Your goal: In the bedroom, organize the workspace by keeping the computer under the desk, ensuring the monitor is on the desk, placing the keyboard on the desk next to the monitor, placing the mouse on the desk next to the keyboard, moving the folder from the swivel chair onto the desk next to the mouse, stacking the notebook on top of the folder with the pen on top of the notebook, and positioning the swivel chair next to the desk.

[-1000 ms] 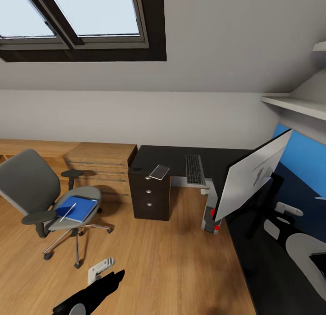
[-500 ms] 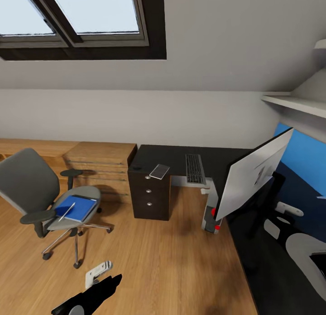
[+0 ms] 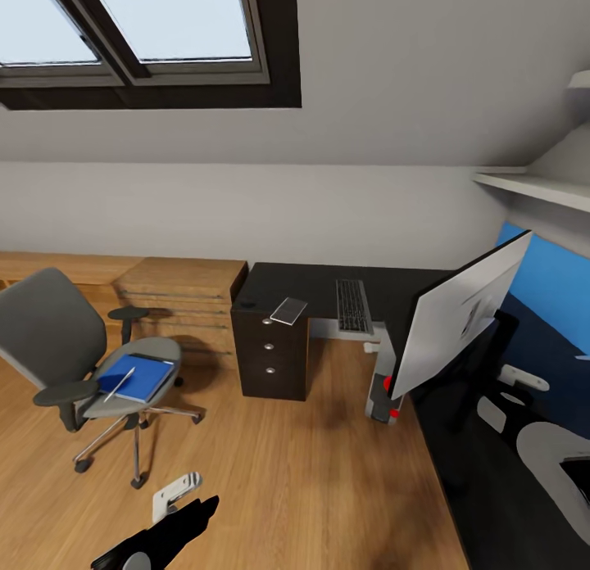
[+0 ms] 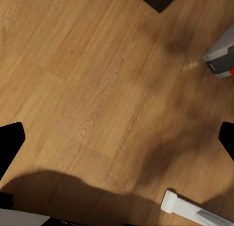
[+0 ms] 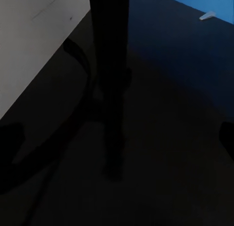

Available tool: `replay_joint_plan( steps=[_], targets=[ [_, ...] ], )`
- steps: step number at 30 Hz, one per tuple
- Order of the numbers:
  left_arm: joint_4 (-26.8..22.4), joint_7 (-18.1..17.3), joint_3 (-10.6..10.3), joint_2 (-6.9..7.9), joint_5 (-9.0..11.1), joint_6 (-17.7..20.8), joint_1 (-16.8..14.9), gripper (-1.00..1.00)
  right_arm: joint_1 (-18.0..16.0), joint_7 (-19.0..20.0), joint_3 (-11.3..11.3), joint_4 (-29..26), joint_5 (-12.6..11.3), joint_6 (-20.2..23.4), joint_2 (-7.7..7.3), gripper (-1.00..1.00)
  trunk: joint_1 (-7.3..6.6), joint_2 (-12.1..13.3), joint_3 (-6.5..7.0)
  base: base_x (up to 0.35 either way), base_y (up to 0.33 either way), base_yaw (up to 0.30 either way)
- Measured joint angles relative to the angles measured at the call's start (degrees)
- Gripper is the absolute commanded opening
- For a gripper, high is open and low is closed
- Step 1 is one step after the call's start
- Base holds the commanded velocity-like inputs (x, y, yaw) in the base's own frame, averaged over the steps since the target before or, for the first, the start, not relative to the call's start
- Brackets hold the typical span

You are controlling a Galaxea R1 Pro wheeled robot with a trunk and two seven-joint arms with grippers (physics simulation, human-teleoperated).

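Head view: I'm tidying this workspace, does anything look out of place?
Yes. The blue folder lies on the swivel chair seat with a pen across it, and the notebook overhangs the desk edge above the drawers.

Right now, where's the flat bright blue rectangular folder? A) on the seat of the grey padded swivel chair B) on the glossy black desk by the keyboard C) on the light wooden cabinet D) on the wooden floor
A: the flat bright blue folder lies on the seat of the grey padded swivel chair, with a thin silvery-white pen on top of it.
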Motion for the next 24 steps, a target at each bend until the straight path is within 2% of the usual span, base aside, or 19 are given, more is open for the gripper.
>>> replay_joint_plan(
  steps=[10, 17, 24],
  targets=[
    [0.0, 0.0, 0.15, 0.09, 0.04, -0.04, 0.0, 1.0, -0.02, -0.07, -0.08, 0.0, -0.01, -0.58, -0.08, 1.0, 2.2, -4.02, -1.74, 0.0, 0.0, 0.0],
    [0.0, 0.0, 1.11, 0.09, 0.07, -0.05, 0.01, 1.0, -0.03, -0.02, 0.0, 0.0, -0.01, -0.67, -0.08, 1.0, 3.74, -6.83, -3.0, 0.0, 0.0, -0.003],
    [0.03, -0.08, 1.13, 0.09, 0.11, 0.0, -0.01, 1.0, -0.01, 0.02, 0.06, 0.0, 0.01, -0.67, -0.07, 1.0, 5.28, -9.64, -4.21, 0.0, 0.0, -0.103]
  ],
)
